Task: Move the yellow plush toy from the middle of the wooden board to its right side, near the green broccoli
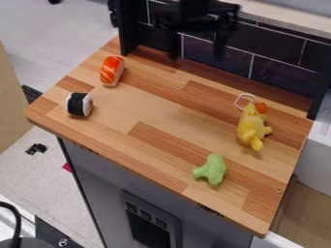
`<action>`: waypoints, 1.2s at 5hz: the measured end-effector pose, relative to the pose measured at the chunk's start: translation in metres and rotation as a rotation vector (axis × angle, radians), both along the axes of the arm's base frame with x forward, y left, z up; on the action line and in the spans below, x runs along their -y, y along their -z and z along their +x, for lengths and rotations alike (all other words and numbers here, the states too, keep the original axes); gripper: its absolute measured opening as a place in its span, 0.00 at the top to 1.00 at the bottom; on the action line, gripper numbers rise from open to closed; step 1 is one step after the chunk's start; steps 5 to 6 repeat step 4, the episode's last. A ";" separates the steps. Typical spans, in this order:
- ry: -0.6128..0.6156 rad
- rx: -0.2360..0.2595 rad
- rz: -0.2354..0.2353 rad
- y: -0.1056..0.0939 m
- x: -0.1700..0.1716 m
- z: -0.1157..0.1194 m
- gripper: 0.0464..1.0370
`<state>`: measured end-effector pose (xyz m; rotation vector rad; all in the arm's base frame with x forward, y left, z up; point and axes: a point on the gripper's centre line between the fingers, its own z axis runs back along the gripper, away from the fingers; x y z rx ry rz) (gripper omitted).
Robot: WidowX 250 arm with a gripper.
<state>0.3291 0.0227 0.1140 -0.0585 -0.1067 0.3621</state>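
Black gripper [197, 48] hung w/ fingers [220, 48] apart nr tiled backsplash [281, 75]; toy salmon sushi [112, 71] & black-banded sushi roll [79, 104] lay L on wood counter [123, 109], toy broccoli [211, 169] nr front, yellow toy bird [253, 127] R.

A wooden counter [145, 104] is patterned with light and dark strips. Near its left end, an orange sushi piece [112, 70] is placed farther back than a black-banded roll [79, 104]. Toward the right, a yellow toy [251, 127], apparently bird-shaped, is set beside a pale loop [236, 102]; green broccoli [212, 170] is placed nearer the front edge.
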 end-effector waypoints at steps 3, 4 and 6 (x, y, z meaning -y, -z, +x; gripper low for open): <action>0.252 0.030 0.061 -0.002 -0.043 -0.014 0.05; 0.284 0.023 0.073 0.001 -0.045 -0.013 0.05; 0.284 0.023 0.073 0.001 -0.045 -0.013 0.05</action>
